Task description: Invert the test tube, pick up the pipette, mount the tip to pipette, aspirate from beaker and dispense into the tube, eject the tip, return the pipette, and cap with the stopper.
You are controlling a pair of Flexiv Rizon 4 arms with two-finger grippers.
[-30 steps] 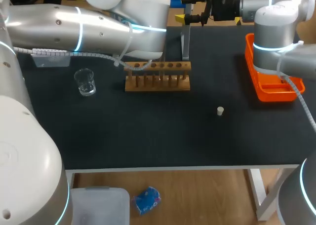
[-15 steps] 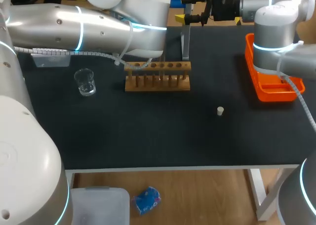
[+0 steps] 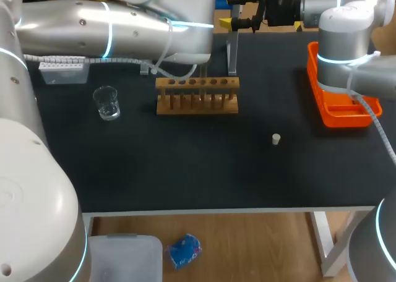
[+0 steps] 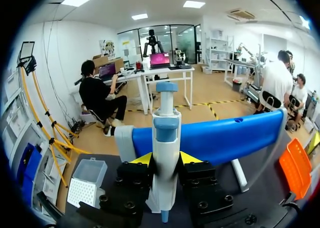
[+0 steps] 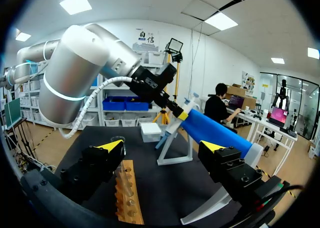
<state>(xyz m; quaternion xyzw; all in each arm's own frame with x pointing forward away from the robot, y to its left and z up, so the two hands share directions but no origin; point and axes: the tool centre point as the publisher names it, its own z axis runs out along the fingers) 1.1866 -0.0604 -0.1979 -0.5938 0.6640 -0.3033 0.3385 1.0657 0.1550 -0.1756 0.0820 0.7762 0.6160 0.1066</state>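
Clear of the wooden rack (image 3: 197, 96), our left arm (image 3: 124, 28) holds the pipette (image 4: 165, 153) just beside the blue stand (image 4: 225, 135) at the far edge, jaws clamped on its body, ready for tip mounting. Right jaws hang wide open, empty, nearby.

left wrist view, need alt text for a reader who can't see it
The left gripper is shut on a white and blue pipette, held upright. Just ahead runs the blue bar of a stand; a tip box sits to one side of the gripper, an orange tray to the other.
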